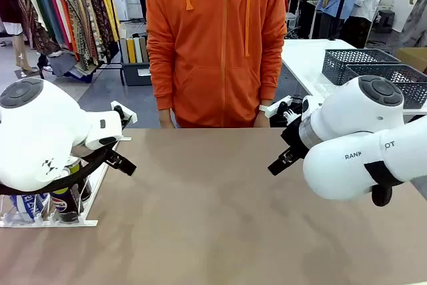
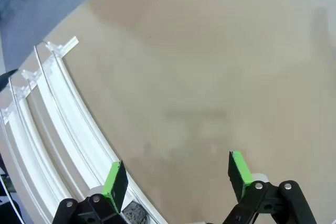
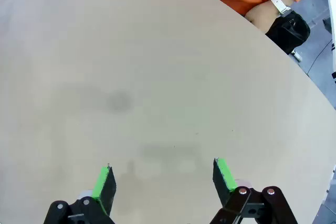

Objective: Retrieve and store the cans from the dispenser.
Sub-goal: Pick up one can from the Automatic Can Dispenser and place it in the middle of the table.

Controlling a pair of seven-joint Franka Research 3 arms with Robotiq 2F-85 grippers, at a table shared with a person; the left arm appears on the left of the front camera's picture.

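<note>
a tan table spans the front. behind it stands a person in an orange hoodie. two dark baskets sit on a white table at far right. clothes hang far left, with what may be binders beside them.

Dispenser: white/clear lane rack w/ thin rails, sits at tabletop's left side, nr robot's edge. At its near end, blue-white Pocari can beside dark can, both partly hidden.
</note>
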